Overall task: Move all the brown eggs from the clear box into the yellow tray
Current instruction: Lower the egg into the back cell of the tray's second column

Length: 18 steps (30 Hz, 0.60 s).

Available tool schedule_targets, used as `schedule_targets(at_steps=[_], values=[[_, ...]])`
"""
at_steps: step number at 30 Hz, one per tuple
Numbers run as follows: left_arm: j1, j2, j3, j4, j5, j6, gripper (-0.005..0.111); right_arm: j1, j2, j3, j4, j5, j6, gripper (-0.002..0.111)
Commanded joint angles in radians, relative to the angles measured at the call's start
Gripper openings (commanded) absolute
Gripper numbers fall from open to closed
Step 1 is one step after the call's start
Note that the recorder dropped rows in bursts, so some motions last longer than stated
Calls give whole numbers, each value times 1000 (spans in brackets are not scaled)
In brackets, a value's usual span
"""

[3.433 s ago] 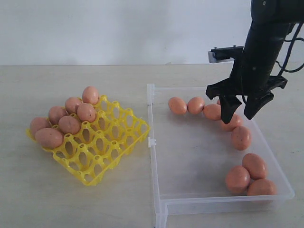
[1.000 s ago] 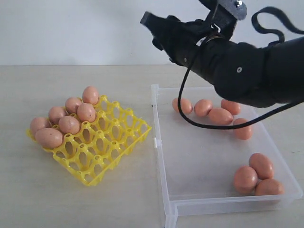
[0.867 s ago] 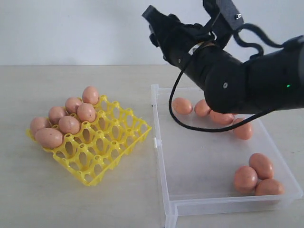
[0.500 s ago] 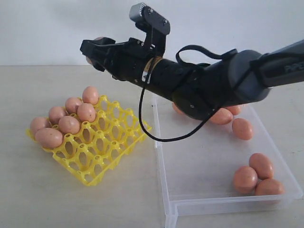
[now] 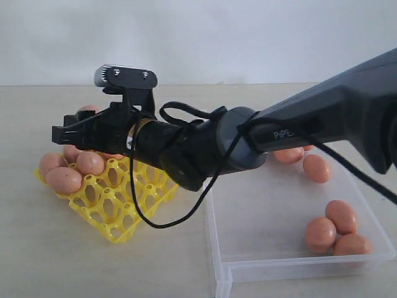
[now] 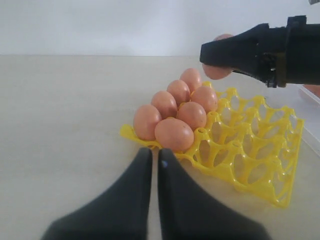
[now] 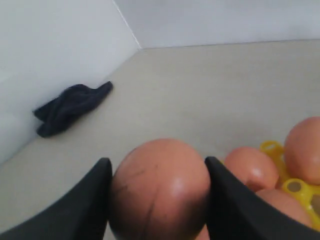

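Observation:
My right gripper [image 5: 73, 127] is shut on a brown egg [image 7: 159, 187] and holds it just above the far left part of the yellow tray [image 5: 124, 211]. That held egg [image 6: 218, 71] hangs over the tray's back corner, beside the several eggs [image 6: 173, 134] seated in its cups. Several more brown eggs [image 5: 321, 234] lie in the clear box [image 5: 217, 273] on the right, along its far and near right sides. My left gripper [image 6: 154, 155] is shut with nothing in it, well above the table and away from the tray.
The right arm stretches across the middle, over the clear box's left wall and much of the tray. A dark cloth [image 7: 70, 107] lies on the table by the wall beyond the tray. Many tray cups [image 6: 250, 150] stand unfilled.
The right gripper has taken an egg from the clear box's far side and swung left and slightly up with it, from the box to over the tray.

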Motion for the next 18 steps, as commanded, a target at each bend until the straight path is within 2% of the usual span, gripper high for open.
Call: schedule_targets(at_steps=[1, 2, 3, 5, 18], values=[[-5, -3, 3, -3, -3, -1, 4, 41, 7, -67, 649, 14, -581, 0], [-5, -3, 3, -3, -3, -1, 4, 45, 16, -85, 815, -28, -728, 0], [-5, -3, 3, -3, -3, -1, 4, 50, 26, -105, 898, -50, -810, 0], [-5, -3, 3, -3, -3, -1, 4, 50, 50, -145, 1009, -56, -877, 0], [-5, -3, 3, -3, -3, -1, 4, 41, 185, -205, 1073, -83, -887, 0]])
